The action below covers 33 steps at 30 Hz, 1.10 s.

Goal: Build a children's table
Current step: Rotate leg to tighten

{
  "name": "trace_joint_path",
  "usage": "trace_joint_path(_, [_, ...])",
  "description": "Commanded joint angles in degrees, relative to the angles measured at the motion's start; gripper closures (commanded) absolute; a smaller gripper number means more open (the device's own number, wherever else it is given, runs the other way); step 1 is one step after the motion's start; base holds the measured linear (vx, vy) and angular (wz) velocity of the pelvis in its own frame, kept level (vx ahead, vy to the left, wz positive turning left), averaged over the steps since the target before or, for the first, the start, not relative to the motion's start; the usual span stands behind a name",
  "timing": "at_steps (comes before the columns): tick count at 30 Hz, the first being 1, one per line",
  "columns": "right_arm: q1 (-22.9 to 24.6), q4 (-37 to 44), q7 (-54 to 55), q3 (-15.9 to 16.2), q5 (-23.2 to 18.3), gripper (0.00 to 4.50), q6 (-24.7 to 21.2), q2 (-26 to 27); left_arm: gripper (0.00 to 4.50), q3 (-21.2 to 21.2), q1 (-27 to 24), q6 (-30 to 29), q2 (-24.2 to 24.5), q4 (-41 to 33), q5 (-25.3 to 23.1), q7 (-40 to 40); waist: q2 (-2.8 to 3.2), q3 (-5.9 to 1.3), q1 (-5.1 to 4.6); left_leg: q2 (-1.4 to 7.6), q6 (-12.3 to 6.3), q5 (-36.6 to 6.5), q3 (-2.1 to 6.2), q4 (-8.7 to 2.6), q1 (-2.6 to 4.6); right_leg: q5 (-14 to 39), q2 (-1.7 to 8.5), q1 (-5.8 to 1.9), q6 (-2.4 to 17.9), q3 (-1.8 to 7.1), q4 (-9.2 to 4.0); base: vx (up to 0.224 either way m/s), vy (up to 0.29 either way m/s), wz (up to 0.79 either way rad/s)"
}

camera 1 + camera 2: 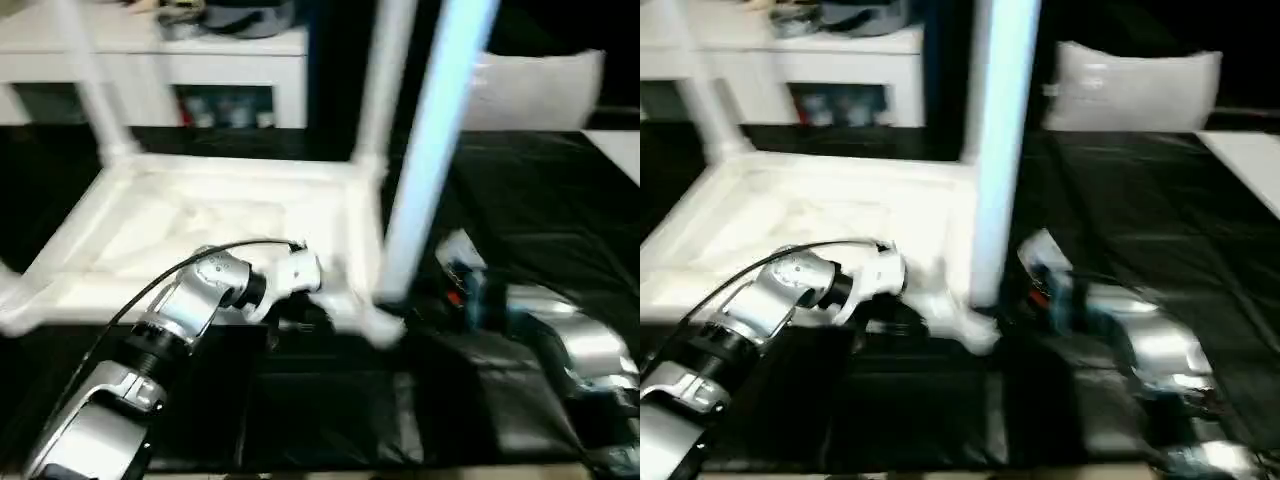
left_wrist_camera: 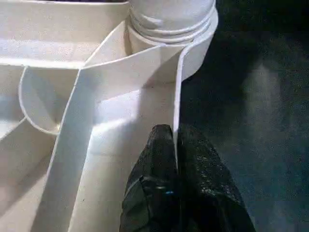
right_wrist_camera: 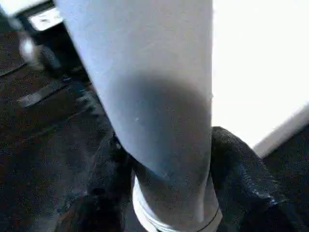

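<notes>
The white tabletop point(image 1: 200, 225) lies upside down on the black cover, its ribbed underside facing up. White legs stand in its far corner sockets point(image 1: 385, 80) point(image 1: 95, 80). At the near right corner, a leg point(image 1: 430, 150) rises from its socket point(image 2: 171, 24). My left gripper point(image 2: 175, 145) is shut on the tabletop's thin rim wall just short of that socket. My right gripper point(image 3: 169, 159) holds this leg point(image 3: 149, 96) low down, one black finger point(image 3: 236, 159) on each side, touching it.
A white cabinet point(image 1: 150, 50) stands behind the table. At the back right lies a white cushion-like bundle point(image 1: 1135, 90), and a white surface point(image 1: 620, 150) shows at the right edge. Black sheeting point(image 1: 540, 220) covers the work surface.
</notes>
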<state>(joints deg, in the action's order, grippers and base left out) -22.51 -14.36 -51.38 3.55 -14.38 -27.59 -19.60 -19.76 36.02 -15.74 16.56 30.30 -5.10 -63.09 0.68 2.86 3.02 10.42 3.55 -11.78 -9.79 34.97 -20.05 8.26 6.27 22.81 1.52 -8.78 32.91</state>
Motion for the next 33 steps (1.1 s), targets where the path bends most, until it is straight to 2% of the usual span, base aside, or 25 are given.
trace_joint_path(1, [-5.4,-5.4,16.0,-1.5,1.9,2.47,-3.5,7.2,4.5,3.2,2.3,-8.4,-7.3,-1.4,1.3,12.7,-0.55,-3.46,-0.87,2.35,1.02,-16.9,1.85,-4.27,-0.31,34.2,3.68,-3.13,1.9,1.84,-6.0,0.0,0.0,0.0])
trace_joint_path(2, [-5.4,-5.4,16.0,-1.5,1.9,2.47,-3.5,7.2,4.5,3.2,2.3,-8.4,-7.3,-1.4,1.3,12.7,-0.44,-3.45,-1.3,2.31,1.12,-17.1,1.96,-4.22,-0.44,34.2,3.65,-3.2,1.9,1.64,-6.0,0.0,0.0,0.0])
trace_joint_path(3, [-6.2,-6.6,18.1,-2.2,1.9,2.47,-2.9,8.2,4.5,4.0,2.7,-9.2,-8.3,-1.0,1.1,15.1,-0.7,-3.71,-1.75,2.08,0.18,-16.7,1.84,-4.04,-0.45,33.7,3.73,-3.32,1.3,1.62,-6.48,0.0,0.0,0.0])
trace_joint_path(4, [-6.8,-7.6,19.0,-2.4,1.9,2.47,-1.6,8.9,4.5,4.6,3.0,-9.7,-9.1,-0.6,1.2,17.1,-0.58,-3.78,-1.81,2.05,-0.36,-15.8,1.73,-4.07,-0.48,32.5,3.78,-3.34,1.7,1.78,-6.36,0.0,0.0,0.0])
trace_joint_path(5, [-6.9,-7.7,19.0,-2.3,2.0,2.14,-1.0,9.0,4.5,4.8,3.1,-9.8,-9.3,-0.6,1.2,17.4,-0.52,-3.93,-2.0,2.16,-1.36,-14.1,1.64,-4.17,-0.72,29.4,3.72,-3.37,2.8,2.04,-6.16,0.0,0.0,0.0])
trace_joint_path(9, [-6.9,-7.7,18.4,-2.6,2.0,1.58,2.6,9.8,4.5,5.1,3.3,-9.8,-10.3,-0.9,0.5,19.2,-0.63,-4.63,-1.5,2.51,-4.91,-6.8,1.09,-3.87,-1.0,16.2,3.61,-3.3,8.7,3.13,-4.1,0.0,0.0,0.0])
trace_joint_path(11, [-6.5,-7.1,17.6,-2.5,2.1,1.46,2.9,9.5,4.5,4.7,3.1,-8.4,-9.8,-1.0,0.3,18.4,-0.64,-4.7,-1.07,2.51,-6.26,-4.3,0.95,-3.76,-1.18,13.0,3.49,-3.48,10.1,3.3,-3.5,0.0,0.0,0.0])
trace_joint_path(13, [-5.3,-5.5,15.0,-2.5,2.5,1.24,4.1,8.3,4.5,3.9,2.3,-6.7,-8.7,-2.1,-0.2,16.4,-0.52,-4.66,-0.25,2.49,-7.48,-2.6,0.81,-3.67,-1.15,10.8,3.48,-3.44,10.7,3.46,-3.13,0.0,0.0,0.0])
trace_joint_path(15, [-5.0,-5.1,14.4,-2.6,2.5,1.02,4.4,7.9,4.5,3.7,2.0,-6.1,-8.4,-2.5,-0.3,15.9,-0.69,-4.79,0.14,2.47,-7.99,-1.4,0.8,-3.51,-1.31,9.3,3.51,-3.52,10.9,3.6,-2.73,0.0,0.0,0.0])
trace_joint_path(18, [-3.9,-4.0,11.3,-2.9,1.9,0.78,5.6,5.3,4.5,2.9,1.5,-3.9,-6.8,-2.7,0.0,13.0,-0.38,-4.6,0.72,2.63,-7.67,-2.8,0.78,-3.66,-1.05,11.2,3.45,-3.38,10.7,3.53,-3.01,0.0,0.0,0.0])
trace_joint_path(19, [-3.8,-3.9,11.0,-2.9,1.8,0.78,5.8,4.9,4.5,2.8,1.5,-3.7,-6.7,-2.7,0.1,12.8,-0.46,-4.55,0.69,2.68,-7.44,-3.4,0.67,-3.7,-1.0,11.9,3.38,-3.37,10.6,3.58,-3.06,0.0,0.0,0.0])
trace_joint_path(21, [-2.0,-2.8,3.9,-2.3,1.0,0.57,8.0,-0.6,4.5,0.9,1.4,0.5,-3.6,-2.0,0.4,8.1,-0.41,-4.44,1.07,2.8,-6.43,-5.6,0.76,-3.86,-0.8,14.1,3.43,-3.37,9.7,3.6,-3.39,0.0,0.0,0.0])
trace_joint_path(23, [-1.9,-2.7,3.4,-2.3,1.0,0.48,8.1,-1.0,4.5,0.7,1.4,0.6,-3.4,-1.9,0.4,7.8,-0.36,-4.37,1.21,2.87,-6.26,-6.7,0.73,-3.9,-0.65,14.5,3.41,-3.24,9.5,3.72,-3.41,0.0,0.0,0.0])
trace_joint_path(26, [-0.4,-1.1,-5.2,-1.6,0.1,0.1,8.0,-6.7,4.5,-1.1,2.0,6.7,-0.4,-0.4,0.1,1.6,-0.43,-4.28,1.46,2.77,-5.62,-7.8,0.75,-3.99,-0.67,16.0,3.35,-3.28,9.1,3.69,-3.56,0.0,0.0,0.0])
trace_joint_path(27, [-0.4,-1.1,-5.2,-1.6,0.1,0.1,8.0,-6.7,4.5,-1.1,2.0,6.7,-0.4,-0.4,0.1,1.6,-0.4,-4.23,1.62,2.78,-5.65,-8.0,0.74,-4.0,-0.63,16.5,3.37,-3.21,8.9,3.7,-3.74,0.0,0.0,0.0])
trace_joint_path(29, [0.0,-0.4,-9.7,-0.9,-0.2,0.03,7.5,-9.7,4.5,-2.4,2.0,9.3,1.2,-0.4,0.3,-3.2,-0.32,-4.25,2.12,2.89,-5.49,-8.0,0.77,-4.03,-0.47,17.0,3.42,-3.1,8.7,3.73,-3.73,0.0,0.0,0.0])
trace_joint_path(30, [0.1,-0.4,-12.1,0.5,1.1,0.03,9.2,-11.9,4.5,-3.9,2.2,11.1,2.4,-0.3,-0.3,-6.0,-0.29,-4.33,2.45,3.07,-5.29,-7.8,0.74,-4.01,-0.37,16.2,3.42,-3.04,9.1,3.79,-3.48,0.0,0.0,0.0])
trace_joint_path(33, [0.3,0.2,-15.9,2.0,1.0,0.03,10.3,-13.8,4.5,-5.6,2.4,13.4,3.7,-0.3,-0.4,-9.7,-0.2,-4.15,2.88,3.22,-4.89,-9.0,0.63,-4.09,-0.28,16.6,3.52,-2.93,9.7,3.86,-3.55,0.0,0.0,0.0])
